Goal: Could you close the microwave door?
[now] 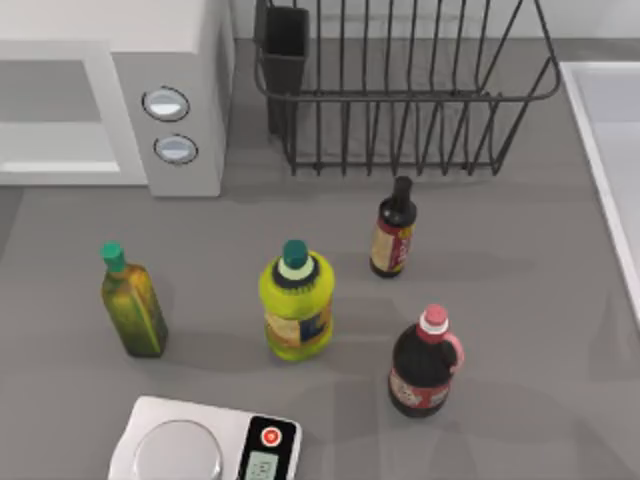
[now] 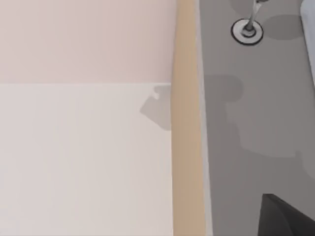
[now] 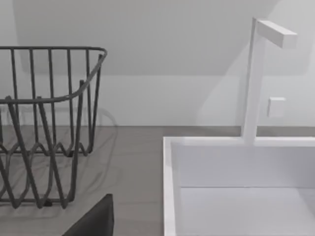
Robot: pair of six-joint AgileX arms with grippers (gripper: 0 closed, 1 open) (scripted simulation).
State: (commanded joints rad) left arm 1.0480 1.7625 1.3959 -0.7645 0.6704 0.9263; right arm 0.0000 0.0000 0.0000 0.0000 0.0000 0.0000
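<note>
Nothing written on any label can be read. The scales, nearest in the top view, carry a small grey display and a red round button. Behind them stand 4 bottles: a dark jug with a pink cap and red label, a yellow bottle with a green cap and yellow-blue label, a green bottle with a green cap, and farther off a slim dark bottle with a red-yellow label.

A dark part of the left gripper shows at the edge of its wrist view; how its jaws stand cannot be told, and it holds nothing visible. Beside it run grey tabletop and the table's tan edge.

A dark part of the right gripper shows likewise, jaw state not to be told. Just ahead of it lies the white sink with its tap, and the wire rack stands to one side.

The microwave sits at the table's far left, 2 silver knobs facing forward. Left of them is a pale framed recess; where the door stands I cannot tell.
</note>
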